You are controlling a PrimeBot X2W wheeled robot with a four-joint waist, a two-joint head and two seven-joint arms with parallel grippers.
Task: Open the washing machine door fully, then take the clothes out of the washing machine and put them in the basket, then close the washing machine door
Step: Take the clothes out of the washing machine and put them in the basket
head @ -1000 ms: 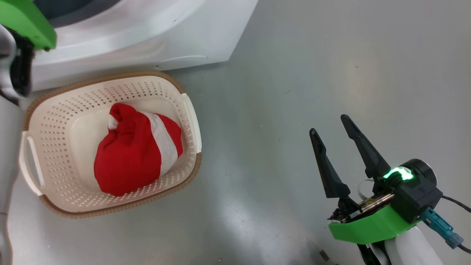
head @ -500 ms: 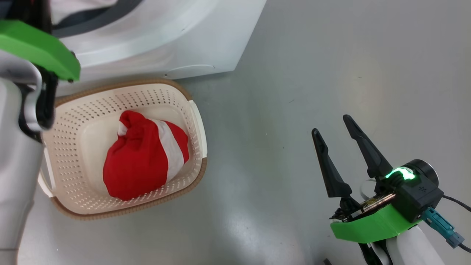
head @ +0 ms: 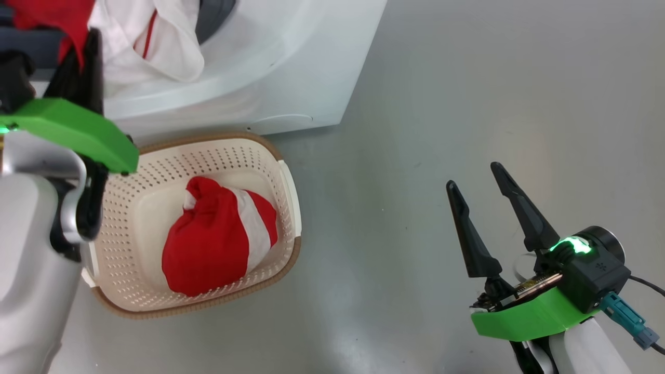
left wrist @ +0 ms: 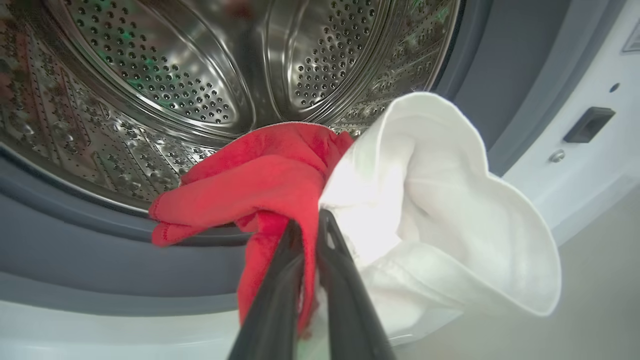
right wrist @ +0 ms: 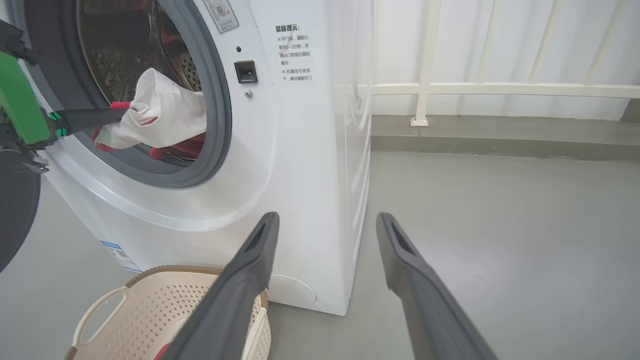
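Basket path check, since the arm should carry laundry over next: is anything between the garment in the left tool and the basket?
Nothing visible. The left tool grips the garment at the washing machine mouth. The basket lies open below with one bundle inside, and the right tool is well aside.

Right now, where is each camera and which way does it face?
Head view: on the head, looking down at the cream perforated plastic basket; open right gripper, left forearm.
Left wrist view: faces the steel drum; left gripper shut on a red-and-white cloth garment.
Right wrist view: faces the white washing machine; own open fingers.
Both wrist views share that garment.
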